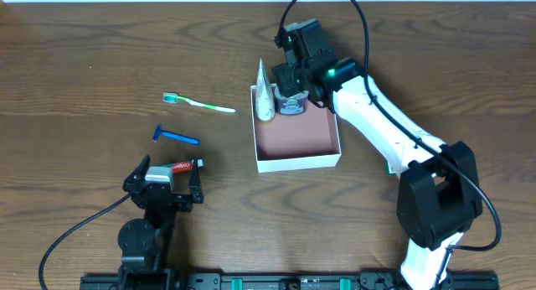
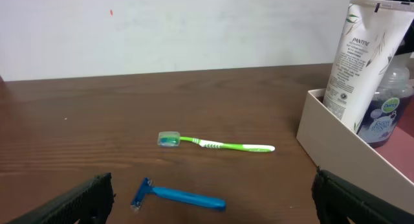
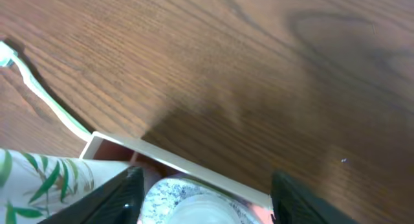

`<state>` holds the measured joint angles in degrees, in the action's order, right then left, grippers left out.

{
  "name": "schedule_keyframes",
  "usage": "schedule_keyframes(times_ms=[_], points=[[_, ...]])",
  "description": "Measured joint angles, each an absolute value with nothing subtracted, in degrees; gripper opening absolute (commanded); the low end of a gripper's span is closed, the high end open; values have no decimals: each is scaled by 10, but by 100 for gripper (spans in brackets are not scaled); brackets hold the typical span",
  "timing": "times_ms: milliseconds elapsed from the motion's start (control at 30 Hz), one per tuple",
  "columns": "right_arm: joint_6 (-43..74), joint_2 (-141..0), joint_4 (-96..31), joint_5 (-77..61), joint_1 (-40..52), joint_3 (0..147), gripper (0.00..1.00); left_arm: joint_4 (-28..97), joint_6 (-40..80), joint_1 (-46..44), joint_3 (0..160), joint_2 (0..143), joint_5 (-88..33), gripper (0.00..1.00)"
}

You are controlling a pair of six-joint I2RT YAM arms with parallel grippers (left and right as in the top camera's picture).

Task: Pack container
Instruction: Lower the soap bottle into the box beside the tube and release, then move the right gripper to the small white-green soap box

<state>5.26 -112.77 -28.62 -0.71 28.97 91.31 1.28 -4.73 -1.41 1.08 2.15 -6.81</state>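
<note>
The container (image 1: 298,160), a square white box with a pinkish-brown inside, sits right of centre. A white Pantene tube (image 1: 265,93) leans in its far left corner, with a small blue bottle (image 1: 291,105) beside it. My right gripper (image 1: 293,82) hangs open over the bottle, one finger on each side of its cap (image 3: 194,208). The container wall also shows in the right wrist view (image 3: 187,167). My left gripper (image 2: 213,204) is open and empty, high over the table. A blue razor (image 2: 178,196) lies just ahead of its fingers. A green toothbrush (image 2: 217,144) lies beyond.
In the overhead view the razor (image 1: 176,137) and toothbrush (image 1: 199,104) lie left of the container. A small red and white tube (image 1: 182,166) lies by my left gripper (image 1: 167,171). The left wrist view shows the container wall (image 2: 336,136), tube (image 2: 359,56) and bottle (image 2: 388,114).
</note>
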Motion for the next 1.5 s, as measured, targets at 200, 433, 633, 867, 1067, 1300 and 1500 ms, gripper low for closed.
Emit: schedule_keyframes(times_ms=[200,433,633,867,1067,1300,1500], points=[[52,-1124,-289,-9,290,917,68,13,-47,-14,11,22,-68,98],[49,-1051,-365,-14,283,956,81,13,-47,-14,11,22,-68,98],[55,-910,-431,-18,206,986,94,13,-47,-14,11,22,-68,98],[77,-825,-525,-15,55,996,99,13,-47,-14,11,22,-68,98],[81,-831,-616,-33,1,983,99,13,-47,-14,11,22,-68,98],[98,-832,-626,-46,-1,862,99,13,-47,-14,11,22,-68,98],[117,-837,-619,-50,-1,735,99,13,-47,-14,11,22,-68,98]])
